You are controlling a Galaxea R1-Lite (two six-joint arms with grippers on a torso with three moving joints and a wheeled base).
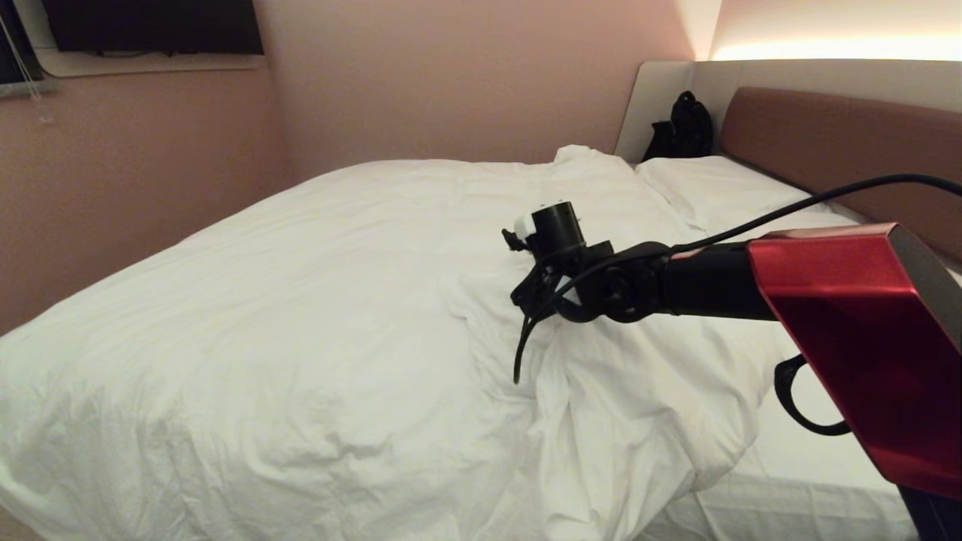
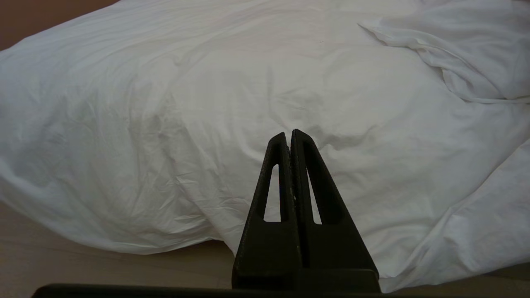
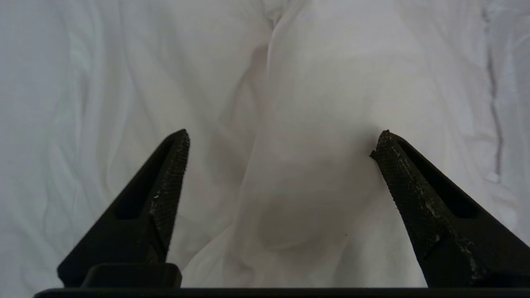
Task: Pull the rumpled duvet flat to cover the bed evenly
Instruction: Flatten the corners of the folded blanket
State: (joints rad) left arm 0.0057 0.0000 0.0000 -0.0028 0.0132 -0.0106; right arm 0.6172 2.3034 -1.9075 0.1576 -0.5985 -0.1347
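The duvet lay over most of the bed, smooth and puffy across the robot's left and out toward the far wall. On the right it was not yet spread: a thick fold was bunched and doubled back on itself, running from the middle of the bed down to the near edge, and beside it a strip of bare fitted sheet showed. A pillow lay uncovered against the brown headboard, with a dark bag propped in the corner behind it.

The right pincer hovered directly over that bunched fold, its fingers spread wide apart with nothing between them; the cloth below looked close, though whether the tips touched it could not be told from the wrist view. In the head view the right arm reached out over the middle of the bed. The left pincer was pressed together and empty, parked low by the near edge of the bed with the duvet hanging in front of it.

By my reading the job was well along but unfinished: the left side was covered, while the right-hand fold needed gripping and drawing out toward the right edge and toward the pillow.
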